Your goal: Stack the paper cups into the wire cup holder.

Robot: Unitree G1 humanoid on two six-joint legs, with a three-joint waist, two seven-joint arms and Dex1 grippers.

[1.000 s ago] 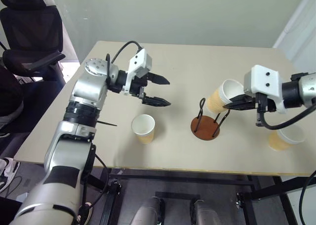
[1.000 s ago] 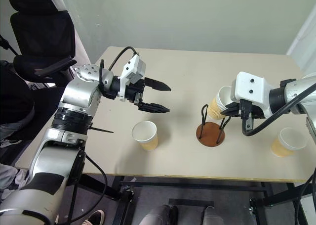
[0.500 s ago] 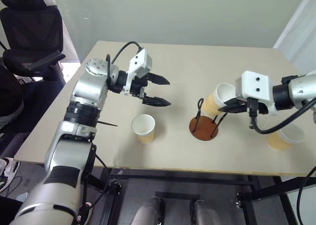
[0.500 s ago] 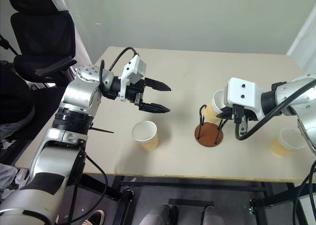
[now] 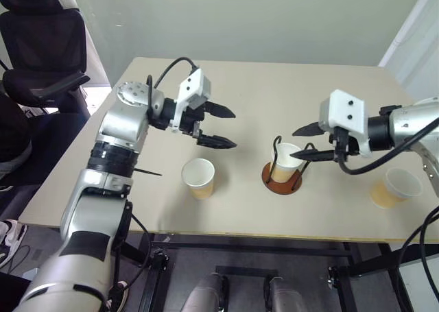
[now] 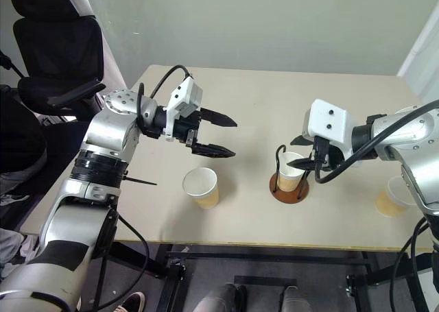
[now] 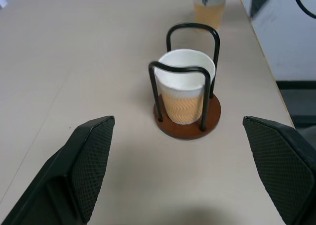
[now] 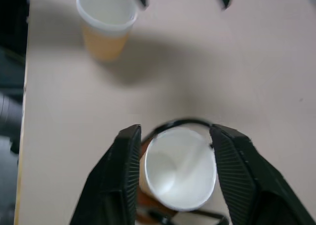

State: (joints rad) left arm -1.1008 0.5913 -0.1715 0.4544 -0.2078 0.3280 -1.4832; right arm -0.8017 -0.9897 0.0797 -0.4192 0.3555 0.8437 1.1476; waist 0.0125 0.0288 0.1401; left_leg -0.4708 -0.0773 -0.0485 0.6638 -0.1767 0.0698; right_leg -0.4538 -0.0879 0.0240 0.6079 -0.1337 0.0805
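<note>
The right gripper (image 5: 306, 142) has just let go; its jaws are open. One cup (image 5: 286, 162) now sits in the holder (image 5: 282, 180). Left gripper (image 5: 223, 127), at nine o'clock, is open and empty. Two cups remain.

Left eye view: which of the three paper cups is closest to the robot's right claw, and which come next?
1. The cup in the wire cup holder, cup, sits right under the right gripper.
2. The cup at the table's right edge.
3. The cup on the left, below the left gripper.
</note>
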